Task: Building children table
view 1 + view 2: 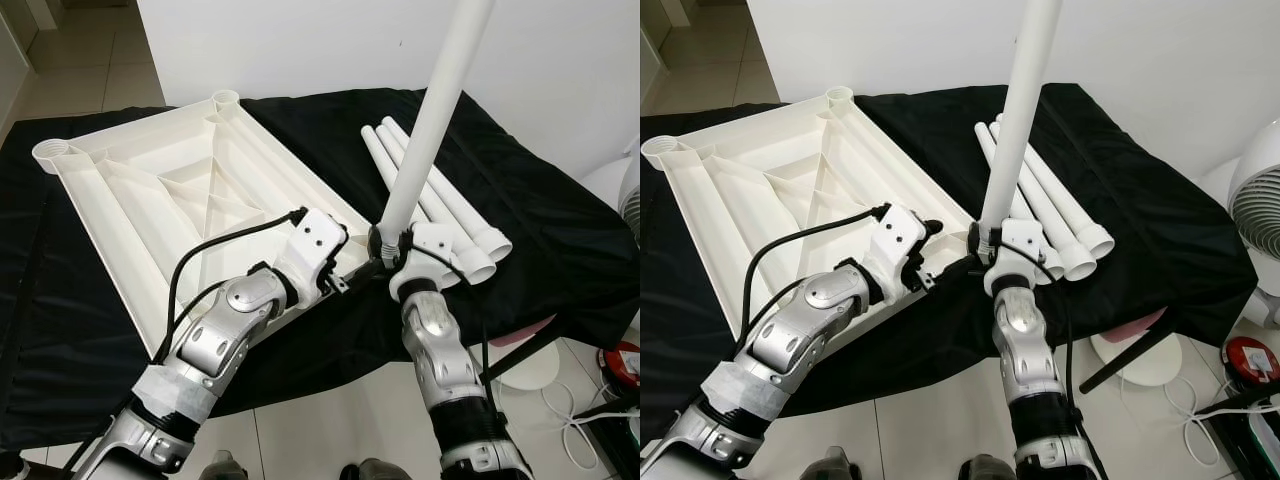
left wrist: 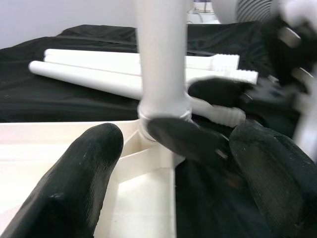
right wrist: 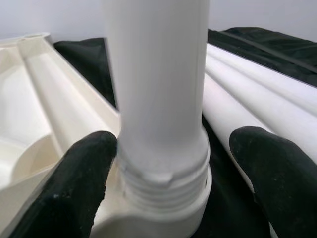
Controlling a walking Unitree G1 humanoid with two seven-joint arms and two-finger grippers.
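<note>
The white table top (image 1: 170,190) lies upside down on a black cloth, with round sockets at its corners. One white leg (image 1: 430,120) stands upright in the near right corner socket (image 3: 163,198), its thread showing at the base. My right gripper (image 1: 385,250) is open around the leg's base, one finger (image 3: 91,168) touching it and the other (image 3: 270,168) apart from it. My left gripper (image 1: 340,272) is open just left of that corner, its fingers (image 2: 84,173) spread over the table top's edge. Three more legs (image 1: 440,200) lie side by side to the right.
The black cloth (image 1: 560,240) ends just in front of the arms, above tiled floor. On the floor to the right are a white fan (image 1: 1260,200), a round white base (image 1: 530,368), a red object (image 1: 625,360) and cables. A white wall stands behind.
</note>
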